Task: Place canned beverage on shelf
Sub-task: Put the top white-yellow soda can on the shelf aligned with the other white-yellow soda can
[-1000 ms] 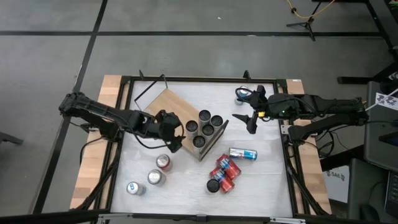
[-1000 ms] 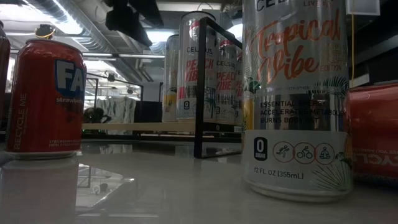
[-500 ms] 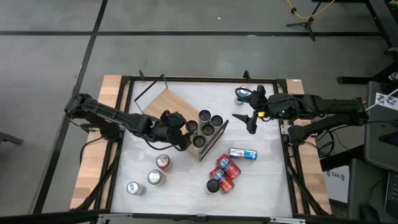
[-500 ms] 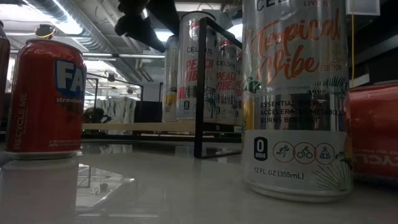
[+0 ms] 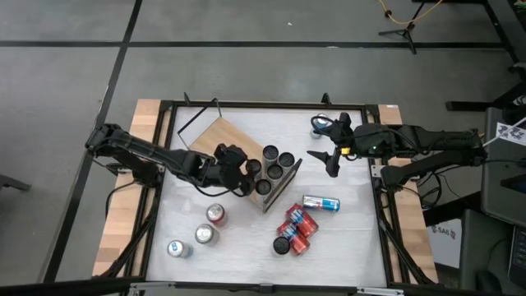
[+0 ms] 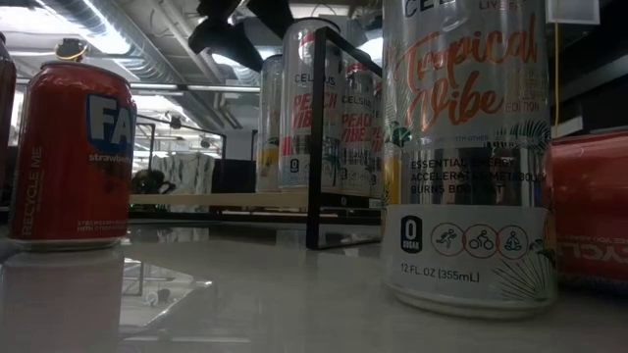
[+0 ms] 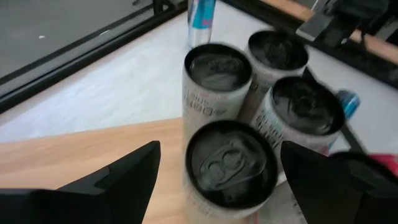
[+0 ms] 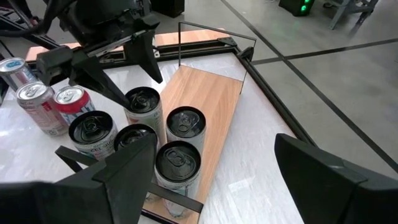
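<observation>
The shelf [image 5: 215, 136], a light-wood board on a black wire frame, lies slanted on the white table. Several tall cans [image 5: 271, 168] stand upright on the end of it toward the table's right; they also show in the right wrist view [image 8: 178, 158] and the low view [image 6: 314, 108]. My left gripper [image 5: 242, 168] is open just above the nearest can [image 7: 227, 163], one finger on either side of its top, touching nothing; the right wrist view [image 8: 134, 78] shows this too. My right gripper [image 5: 325, 158] is open and empty, above the table to the right of the shelf.
Upright on the table near its front left are a red can [image 5: 216, 215] and two silver cans [image 5: 205, 234]. A blue can [image 5: 320, 203] lies on its side, and a cluster of red cans [image 5: 294, 230] sits at front centre. The shelf's black frame [image 5: 283, 185] rims the cans.
My left gripper has gone toward the table's right edge, across the wooden board, and has come up to the cans standing on the shelf. The cans have stayed where they were.
</observation>
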Robot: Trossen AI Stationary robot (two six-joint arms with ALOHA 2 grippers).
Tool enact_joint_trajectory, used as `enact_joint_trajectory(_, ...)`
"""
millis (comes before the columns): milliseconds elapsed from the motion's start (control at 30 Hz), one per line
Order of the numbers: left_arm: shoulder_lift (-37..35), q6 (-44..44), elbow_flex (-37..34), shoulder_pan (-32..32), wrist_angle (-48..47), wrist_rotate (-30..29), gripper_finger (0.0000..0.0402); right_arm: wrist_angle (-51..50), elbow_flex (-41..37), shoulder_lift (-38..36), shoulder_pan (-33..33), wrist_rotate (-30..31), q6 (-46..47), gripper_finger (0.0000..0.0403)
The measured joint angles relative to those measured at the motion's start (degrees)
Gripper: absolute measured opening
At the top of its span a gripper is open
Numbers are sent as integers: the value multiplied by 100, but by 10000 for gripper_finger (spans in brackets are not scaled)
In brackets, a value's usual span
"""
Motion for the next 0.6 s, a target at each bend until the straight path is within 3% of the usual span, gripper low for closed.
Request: enact_joint_trajectory(600, 375, 7, -4, 53, 244, -50, 326, -32, 0, 0, -1, 0, -1, 324)
